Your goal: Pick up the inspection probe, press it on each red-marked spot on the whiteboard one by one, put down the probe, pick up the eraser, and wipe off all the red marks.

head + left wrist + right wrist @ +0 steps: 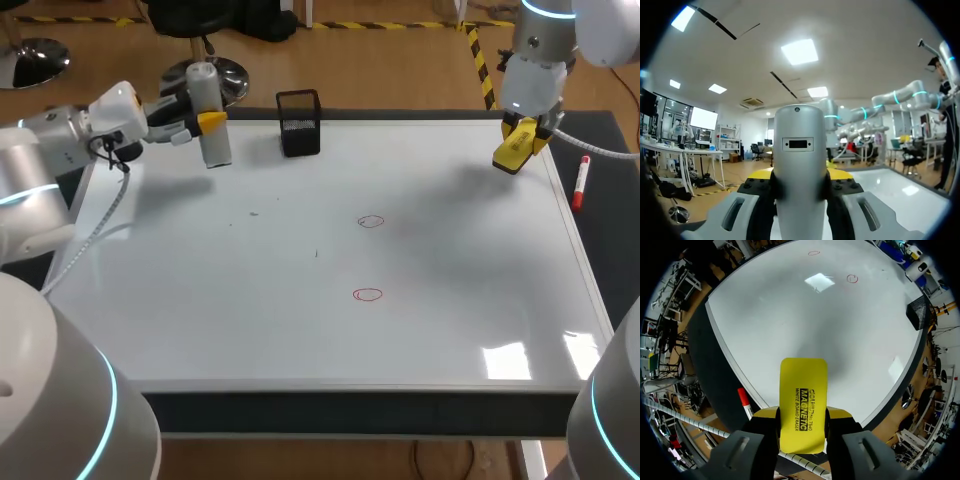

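Note:
My left gripper point(205, 122) is shut on the grey cylindrical inspection probe point(210, 112), held upright above the whiteboard's far left corner; in the left wrist view the probe point(799, 165) stands between the fingers point(759, 175). My right gripper point(515, 150) is shut on the yellow eraser point(512, 152), raised over the far right corner; the eraser point(802, 402) fills the space between its fingers. Two red circles remain on the whiteboard point(200, 300): one point(371, 221) near the middle, the other point(368, 294) closer to me. Both red marks point(852, 278) also show ahead of the eraser.
A black mesh holder point(300, 122) stands at the board's far edge, right of the probe. A red-capped marker point(580, 182) lies on the dark mat beside the board's right edge, also visible beside the right gripper as the marker point(744, 403).

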You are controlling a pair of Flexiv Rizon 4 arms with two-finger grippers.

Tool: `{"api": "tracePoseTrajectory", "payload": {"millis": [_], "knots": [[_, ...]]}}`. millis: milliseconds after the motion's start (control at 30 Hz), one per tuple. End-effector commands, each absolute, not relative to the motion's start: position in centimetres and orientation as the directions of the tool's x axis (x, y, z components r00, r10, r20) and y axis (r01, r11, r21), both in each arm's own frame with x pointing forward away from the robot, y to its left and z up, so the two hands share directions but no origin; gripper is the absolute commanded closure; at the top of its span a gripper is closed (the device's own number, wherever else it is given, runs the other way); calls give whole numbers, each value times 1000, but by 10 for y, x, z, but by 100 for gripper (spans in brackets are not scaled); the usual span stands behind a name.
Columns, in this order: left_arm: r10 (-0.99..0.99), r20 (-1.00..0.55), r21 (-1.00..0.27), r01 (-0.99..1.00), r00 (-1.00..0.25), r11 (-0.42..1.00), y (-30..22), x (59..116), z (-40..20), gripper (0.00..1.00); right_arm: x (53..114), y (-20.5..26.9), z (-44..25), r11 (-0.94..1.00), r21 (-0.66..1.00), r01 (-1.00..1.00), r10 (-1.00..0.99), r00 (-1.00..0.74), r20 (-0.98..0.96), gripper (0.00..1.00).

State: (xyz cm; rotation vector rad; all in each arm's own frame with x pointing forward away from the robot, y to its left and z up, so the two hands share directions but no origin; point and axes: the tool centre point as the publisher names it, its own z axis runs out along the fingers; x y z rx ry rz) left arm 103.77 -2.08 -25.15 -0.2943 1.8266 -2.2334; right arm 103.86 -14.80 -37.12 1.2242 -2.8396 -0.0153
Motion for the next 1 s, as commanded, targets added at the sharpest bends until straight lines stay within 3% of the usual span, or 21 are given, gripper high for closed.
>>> {"api": "tracePoseTrajectory", "payload": {"millis": [33, 600, 1000], "knots": [[-314, 2, -980, 60, -949, -190, -21, 1036, -250, 100, 1039, -148, -370, 685, 27, -728, -728, -684, 45, 100], [-314, 2, -980, 60, -949, -190, -21, 1036, -250, 100, 1039, -148, -370, 685, 27, -728, -728, -684, 45, 100], [-314, 2, -980, 60, -949, -190, -21, 1036, -250, 100, 1034, -91, -359, 547, 7, -837, -836, -546, 54, 100]]}}
